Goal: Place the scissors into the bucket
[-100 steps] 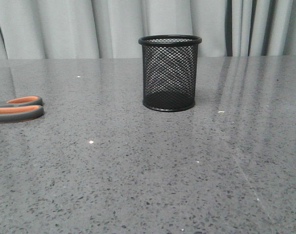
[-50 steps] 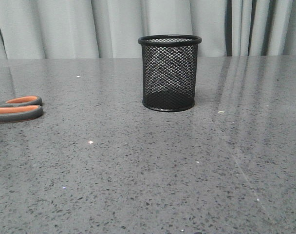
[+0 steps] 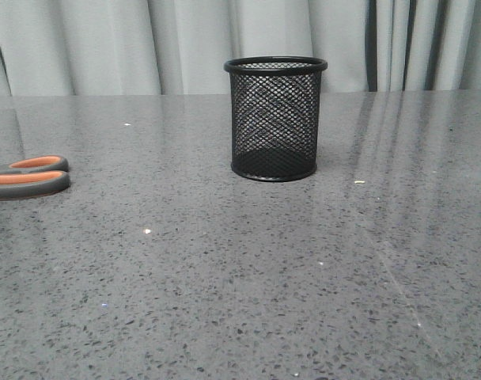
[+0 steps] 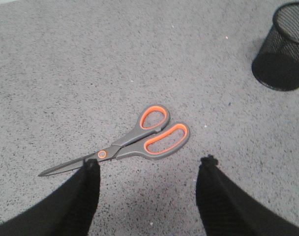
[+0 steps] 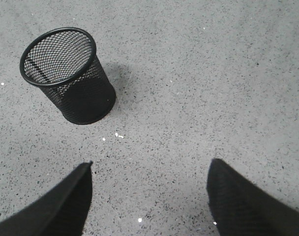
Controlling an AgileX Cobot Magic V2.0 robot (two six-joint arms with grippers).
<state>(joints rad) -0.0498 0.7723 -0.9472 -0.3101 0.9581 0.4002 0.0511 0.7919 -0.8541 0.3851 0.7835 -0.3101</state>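
The scissors (image 4: pixel 139 140) lie flat on the grey speckled table, closed, with grey handles lined orange. Only their handles (image 3: pixel 28 176) show at the left edge of the front view. My left gripper (image 4: pixel 150 161) is open and empty above the table, its fingertips well above the height of the scissors. The bucket (image 3: pixel 275 119), a black wire-mesh cup, stands upright and empty at the table's middle back. It also shows in the left wrist view (image 4: pixel 283 46) and right wrist view (image 5: pixel 68 73). My right gripper (image 5: pixel 150 163) is open and empty, apart from the bucket.
The grey speckled table (image 3: pixel 240 277) runs across the whole front view, with pale curtains (image 3: pixel 106 43) behind its far edge. A few small white specks (image 5: pixel 117 135) lie on the table near the bucket.
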